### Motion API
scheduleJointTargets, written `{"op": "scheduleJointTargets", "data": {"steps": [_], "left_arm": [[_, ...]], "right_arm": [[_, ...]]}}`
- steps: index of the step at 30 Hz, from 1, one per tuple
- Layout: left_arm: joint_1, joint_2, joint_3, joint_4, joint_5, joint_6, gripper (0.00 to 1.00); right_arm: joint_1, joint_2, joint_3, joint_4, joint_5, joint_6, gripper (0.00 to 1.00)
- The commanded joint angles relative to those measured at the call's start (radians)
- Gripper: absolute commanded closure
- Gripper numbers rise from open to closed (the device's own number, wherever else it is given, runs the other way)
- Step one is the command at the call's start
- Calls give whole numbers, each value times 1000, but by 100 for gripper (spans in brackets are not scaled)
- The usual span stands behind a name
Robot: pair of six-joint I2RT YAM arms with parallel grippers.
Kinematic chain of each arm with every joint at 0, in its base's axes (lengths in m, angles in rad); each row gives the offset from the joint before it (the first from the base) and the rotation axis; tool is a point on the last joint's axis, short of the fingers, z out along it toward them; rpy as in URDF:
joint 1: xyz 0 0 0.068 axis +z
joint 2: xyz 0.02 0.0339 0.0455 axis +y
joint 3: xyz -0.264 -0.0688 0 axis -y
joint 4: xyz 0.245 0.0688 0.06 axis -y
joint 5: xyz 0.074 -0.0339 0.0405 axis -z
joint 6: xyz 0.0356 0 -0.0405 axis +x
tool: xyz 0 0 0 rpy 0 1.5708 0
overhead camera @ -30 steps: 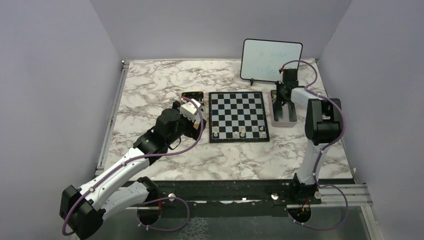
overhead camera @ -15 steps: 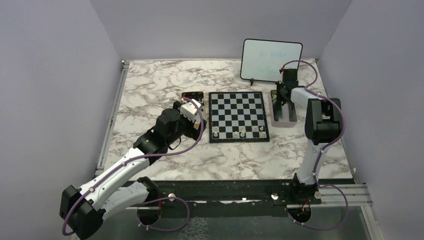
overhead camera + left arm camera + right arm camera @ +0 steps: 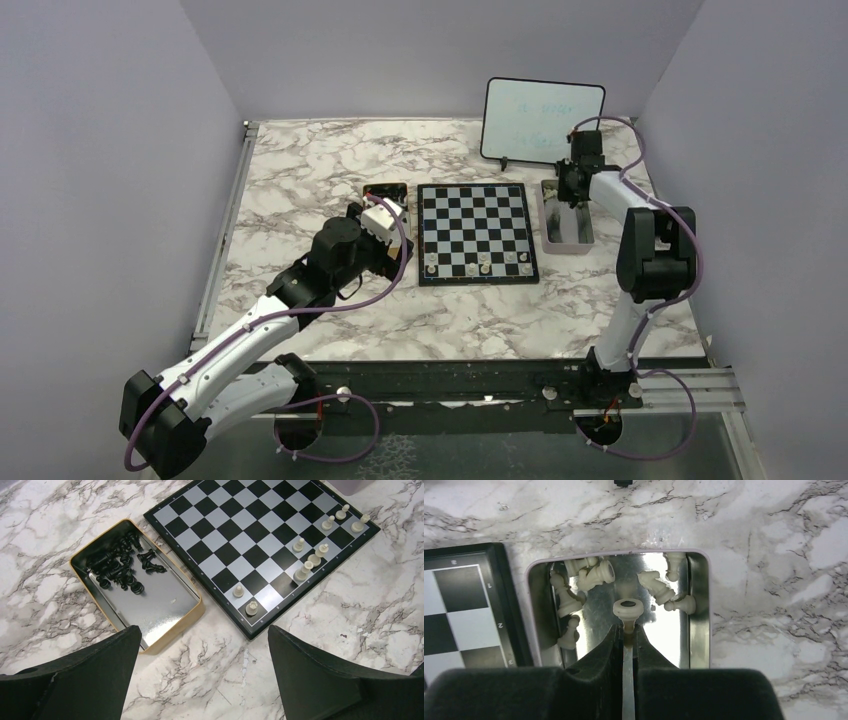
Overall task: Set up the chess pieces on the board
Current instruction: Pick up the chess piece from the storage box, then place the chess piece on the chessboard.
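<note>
Over the marble table (image 3: 300, 170), on its left half, the left gripper (image 3: 203, 632) hung with its two black fingers spread wide and nothing between them. Under and just beyond it lay a shallow rectangular tin (image 3: 165, 605) with a gold-coloured rim and a shiny metal floor. Glossy black pieces (image 3: 120, 565) lay heaped in the tin's far end, tumbled on their sides and pointing all ways.

Just beside the tin sat the board (image 3: 250, 535), flat and square, with black and white checks inside a thin black border. A handful of cream pieces (image 3: 314, 560) stood on it in the two rows nearest the arms. They were upright, with their long axes vertical and their rounded heads up.

Just right of the board lay a tray (image 3: 704, 595) with a pale rim, rounded corners and a mirror-like metal floor. Loose pieces (image 3: 589, 575) of the same matt cream lay on their sides in its far end, their long axes pointing in different directions.

The right gripper (image 3: 628, 632) had its fingers drawn close together and clamped on the slim stem of a cream chess piece (image 3: 628, 609). The piece's long axis ran across the fingers. Its round end, marked with a dark dimple, faced up toward the wrist camera over the tray's floor.
</note>
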State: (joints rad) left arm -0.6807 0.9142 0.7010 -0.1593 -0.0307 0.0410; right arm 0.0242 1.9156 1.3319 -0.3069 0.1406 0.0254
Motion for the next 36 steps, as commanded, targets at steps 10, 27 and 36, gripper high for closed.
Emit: {"op": "scheduleJointTargets", "data": {"steps": [10,27,36], "left_arm": [[0,-31,-27,66,29,81,7],[-16,41,44,102,588,560,21],[-86,97,35,79,533,854,21]], "right_arm": [[-7,-202,46,-212,-254,65,99],[168,-395,-68,-219,-720,102,99],[461,-347,-30,-260,-869,73,96]]}}
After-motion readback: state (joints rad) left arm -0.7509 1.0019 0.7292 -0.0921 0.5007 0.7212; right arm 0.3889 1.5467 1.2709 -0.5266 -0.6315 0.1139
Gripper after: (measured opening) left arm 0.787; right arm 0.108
